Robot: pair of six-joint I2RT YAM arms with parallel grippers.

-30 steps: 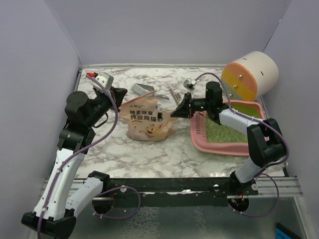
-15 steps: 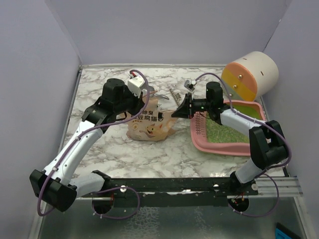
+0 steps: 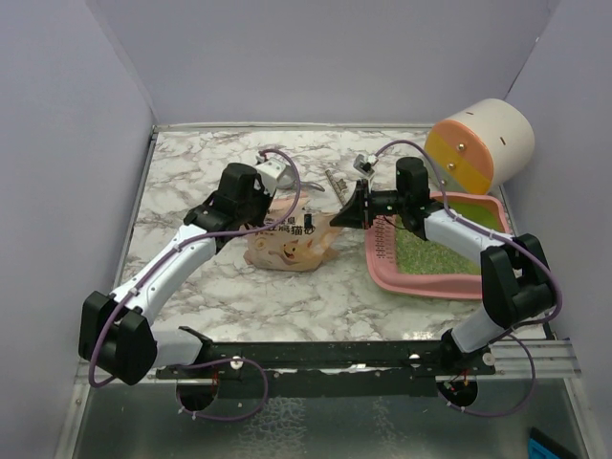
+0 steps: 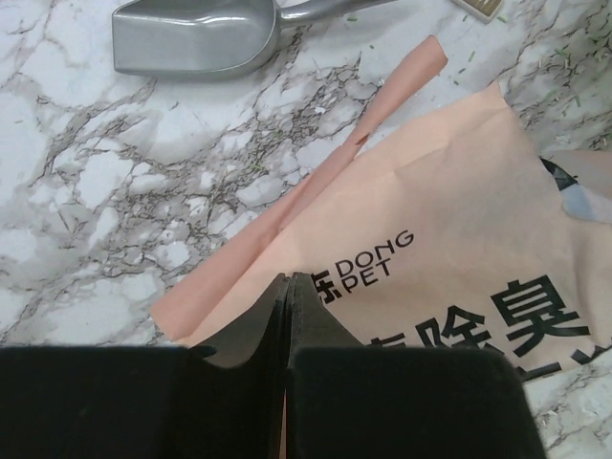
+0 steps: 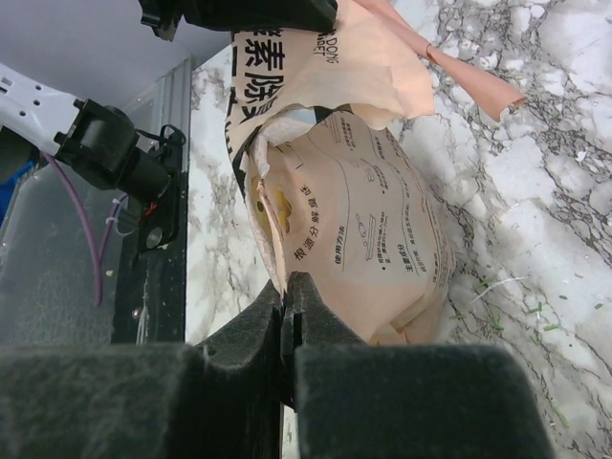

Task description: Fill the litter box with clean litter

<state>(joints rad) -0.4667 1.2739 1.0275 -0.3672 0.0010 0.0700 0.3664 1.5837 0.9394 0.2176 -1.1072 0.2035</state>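
Observation:
The pink litter box [image 3: 411, 284] lies at the right, with pale-green clean litter [image 3: 427, 251] inside it. A tan printed bag [image 3: 287, 244] rests on the marble left of the box. My right gripper [image 3: 335, 220] is shut on the bag's right edge, and the wrist view shows the paper [image 5: 363, 191] running into the closed tips of the right gripper [image 5: 290, 277]. My left gripper [image 3: 266, 212] is shut with its tips over the bag's upper left corner; in its wrist view the left gripper [image 4: 289, 277] meets above the printed paper [image 4: 449, 239]. I cannot tell whether it touches.
A grey metal scoop [image 4: 196, 36] lies just beyond the bag. A cream, orange and yellow cylinder [image 3: 483, 143] stands behind the litter box. A small metal piece [image 3: 335, 180] sits behind the bag. Stray green bits [image 5: 497, 311] dot the marble.
My left arm has come down towards the bag's top corner, jaws shut throughout. The right arm and the bag have hardly moved.

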